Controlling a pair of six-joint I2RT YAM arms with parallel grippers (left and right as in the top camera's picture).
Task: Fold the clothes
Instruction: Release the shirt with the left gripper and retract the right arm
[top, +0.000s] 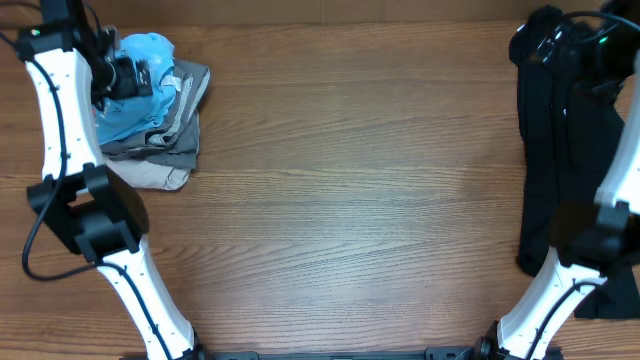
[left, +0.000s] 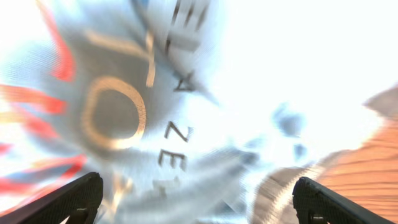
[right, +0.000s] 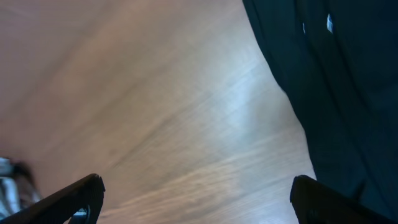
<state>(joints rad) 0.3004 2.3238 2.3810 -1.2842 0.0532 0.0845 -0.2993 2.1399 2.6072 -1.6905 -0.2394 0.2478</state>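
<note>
The light sky-blue T-shirt (top: 145, 75) lies bunched on top of a pile at the table's far left. My left gripper (top: 135, 78) hovers right over it with its fingers wide open. The left wrist view shows the shirt (left: 124, 93) close up and blurred, with red and pale lettering, between the open fingers (left: 199, 202). My right gripper (right: 198, 199) is open and empty above bare wood beside the black garment (right: 336, 81). In the overhead view the right gripper (top: 560, 45) sits at the far right over that garment.
Folded grey and beige garments (top: 165, 150) lie under the blue shirt. A long black garment (top: 560, 150) lies along the right edge of the wooden table (top: 350, 200).
</note>
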